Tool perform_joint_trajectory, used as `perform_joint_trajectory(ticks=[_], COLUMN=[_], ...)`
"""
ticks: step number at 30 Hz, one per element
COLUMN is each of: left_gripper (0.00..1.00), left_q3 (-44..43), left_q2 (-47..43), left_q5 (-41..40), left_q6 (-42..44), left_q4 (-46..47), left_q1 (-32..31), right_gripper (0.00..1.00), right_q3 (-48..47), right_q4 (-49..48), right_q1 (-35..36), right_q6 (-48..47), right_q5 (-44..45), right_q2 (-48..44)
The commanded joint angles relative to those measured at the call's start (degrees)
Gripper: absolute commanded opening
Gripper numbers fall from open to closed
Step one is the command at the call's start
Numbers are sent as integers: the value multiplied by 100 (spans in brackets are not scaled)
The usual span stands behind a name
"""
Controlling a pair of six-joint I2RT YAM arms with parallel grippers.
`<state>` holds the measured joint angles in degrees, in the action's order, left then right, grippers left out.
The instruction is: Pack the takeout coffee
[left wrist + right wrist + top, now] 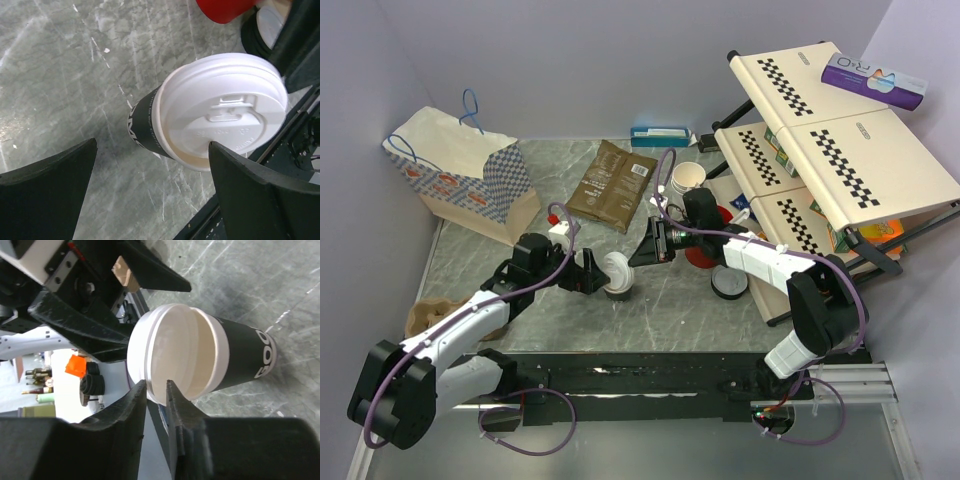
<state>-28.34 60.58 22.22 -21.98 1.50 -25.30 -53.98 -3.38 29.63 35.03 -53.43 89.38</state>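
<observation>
Coffee (618,275) stands on the grey table (535,321) between both grippers, its white lid (222,107) tilted and not pressed on; the left gripper (598,274) has its jaws spread wide beside the cup; the right gripper (156,392) shows only a narrow slot at the lid's rim. The left should probably centre itself, close gently on the dark sleeve below the lid, and lift upright; whether the right pinches the rim cannot be told; the paper bag (460,175) shows an open mouth.

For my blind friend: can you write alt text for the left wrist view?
A dark takeout coffee cup with a white lid stands on a grey marbled table beyond the left gripper's wide-open fingers. A red cup shows at the top.
</observation>
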Motion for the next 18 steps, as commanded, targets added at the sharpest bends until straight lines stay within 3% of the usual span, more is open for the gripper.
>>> perform_joint_trajectory(ticks=[1,18], left_gripper=[99,99], left_q3=[-84,-260], left_q2=[-160,-160], left_q5=[274,511], left_q6=[9,203], left_q4=[211,413], left_q1=[25,25], right_gripper=[31,39], right_q3=[-227,-403], right_q4=[144,654], right_q1=[-62,-54], right_q6=[-83,-426], right_q5=[175,535], right_q2=[26,193])
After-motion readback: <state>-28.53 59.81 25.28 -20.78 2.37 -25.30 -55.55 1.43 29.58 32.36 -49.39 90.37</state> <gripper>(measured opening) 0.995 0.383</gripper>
